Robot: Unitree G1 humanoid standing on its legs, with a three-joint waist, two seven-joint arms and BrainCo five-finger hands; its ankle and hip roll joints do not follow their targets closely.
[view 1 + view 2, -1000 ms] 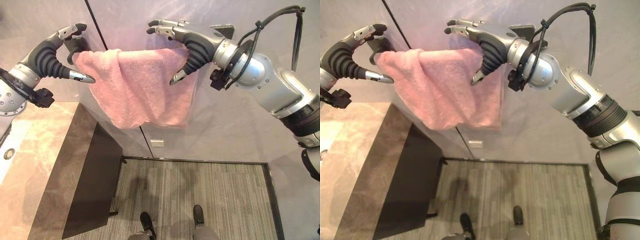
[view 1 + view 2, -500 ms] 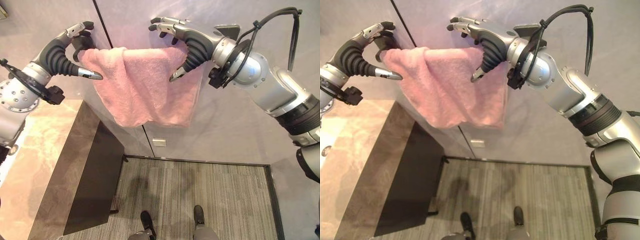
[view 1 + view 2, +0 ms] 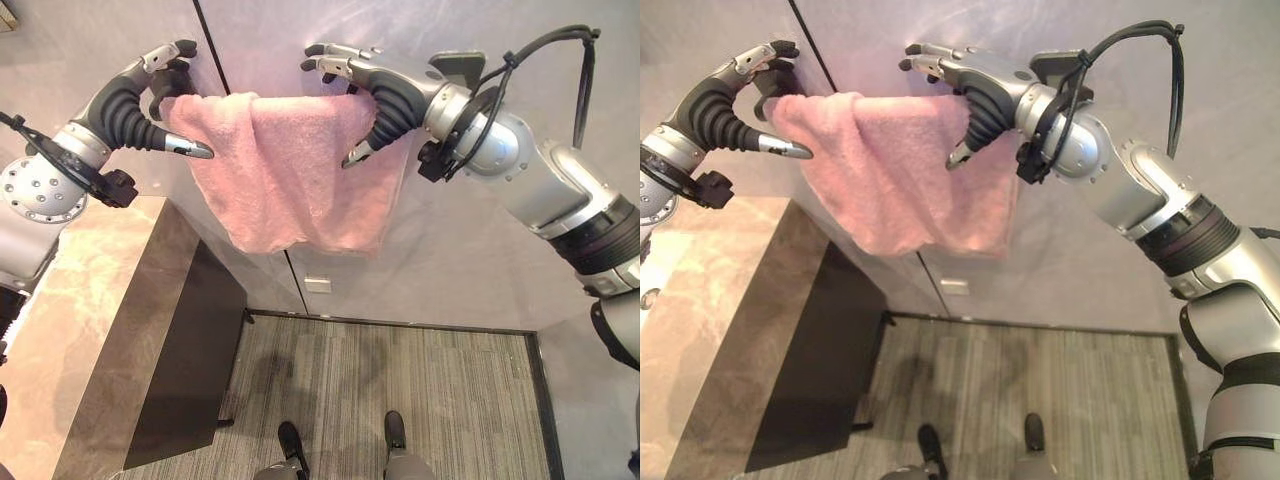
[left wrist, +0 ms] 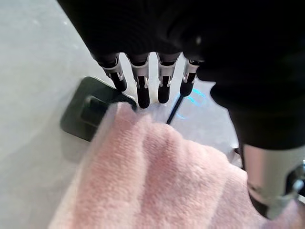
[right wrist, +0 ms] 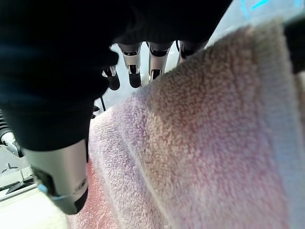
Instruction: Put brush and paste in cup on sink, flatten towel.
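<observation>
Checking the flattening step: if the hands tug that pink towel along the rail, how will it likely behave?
The pink towel hangs in sagging folds, so it is probably floppy and will bunch. Its fuzzy pile looks grippy, unlikely to slip from the left hand or right hand.

The towel (image 3: 290,165) is looking like soft, fuzzy pink cloth. The counter (image 3: 75,330) is showing glossy marbled stone, the floor (image 3: 400,385) matt ribbed carpet.

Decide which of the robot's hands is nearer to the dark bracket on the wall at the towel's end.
Left. The left hand reaches over the pink towel, fingertips right at the dark bracket. The right hand is at the towel's other end, well away from it.
</observation>
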